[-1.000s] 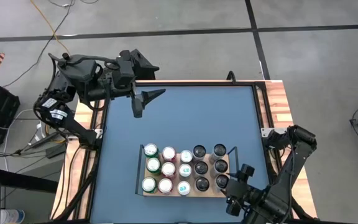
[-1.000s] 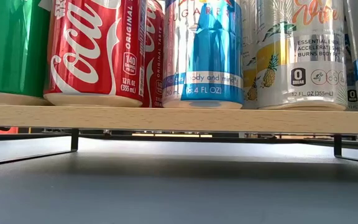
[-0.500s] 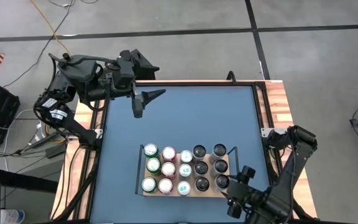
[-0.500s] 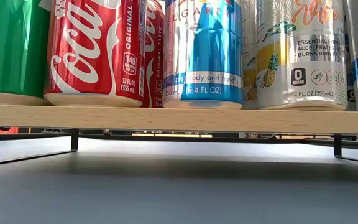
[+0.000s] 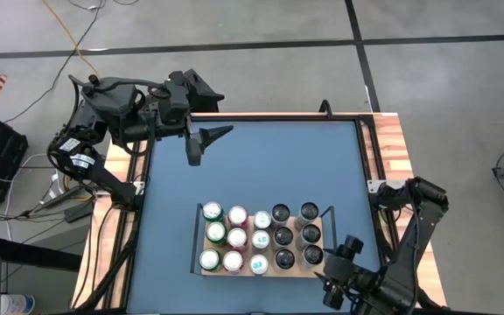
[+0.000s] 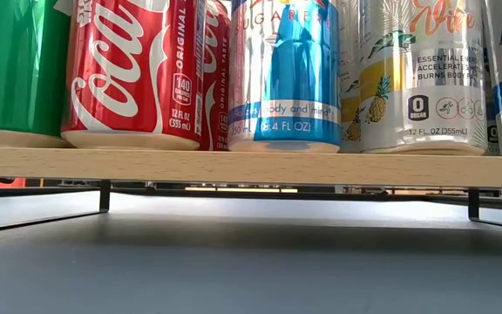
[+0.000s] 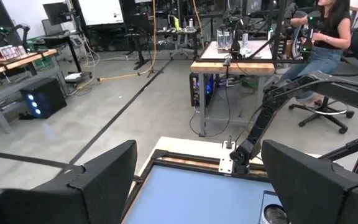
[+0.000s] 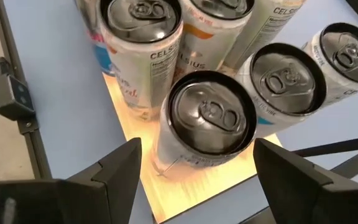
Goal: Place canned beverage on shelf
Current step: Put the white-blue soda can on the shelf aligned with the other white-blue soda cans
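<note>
Since 1 s ago the right gripper (image 8: 194,180), fingers wide, has backed off the shelf (image 5: 315,268); retreat straight, sparing the corner can (image 8: 207,118).

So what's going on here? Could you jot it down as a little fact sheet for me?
Shelf: light-wood shelf near the table's front edge, raised on black rails
Cans: rows of beverage cans standing upright on the shelf, including a red Coca-Cola can
Right gripper: right gripper open, empty, just off the shelf's right front corner, by a black-topped can
Left gripper: left gripper open, empty, at the table's far left corner
Background: a seated person
</note>
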